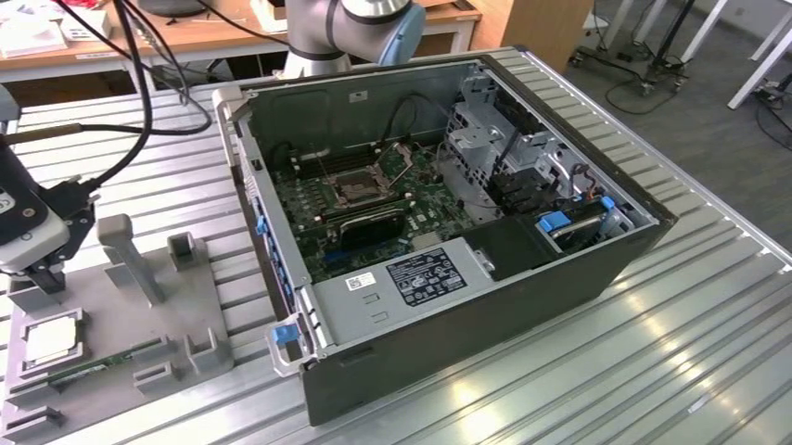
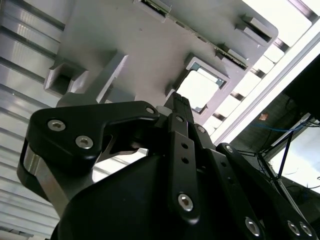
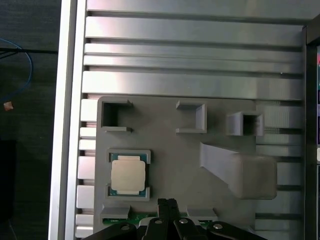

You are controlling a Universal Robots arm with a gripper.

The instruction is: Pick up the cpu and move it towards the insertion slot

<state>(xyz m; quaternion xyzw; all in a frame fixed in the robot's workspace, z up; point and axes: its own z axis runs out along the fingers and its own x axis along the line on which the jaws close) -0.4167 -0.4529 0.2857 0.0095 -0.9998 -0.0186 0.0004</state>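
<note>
The cpu (image 1: 52,341) (image 3: 128,175) lies flat in a square pocket of the grey fixture plate (image 1: 185,306) (image 3: 170,150), at the exterior view's left. Its pale metal top and green rim are uncovered. My gripper (image 1: 47,276) (image 3: 167,204) hangs above the fixture, beside the cpu and apart from it, its fingers together with nothing between them. In the second wrist view the cpu (image 2: 197,90) glares white just past the gripper (image 2: 177,102). The insertion slot (image 1: 352,190) sits on the motherboard inside the open computer case (image 1: 371,306).
A green memory stick (image 1: 81,374) (image 3: 132,219) lies in the fixture next to the cpu, partly under the gripper. Grey posts and brackets (image 1: 124,255) (image 3: 242,172) rise from the fixture. The case walls stand between fixture and socket. Cables (image 1: 136,83) trail across the ribbed metal table.
</note>
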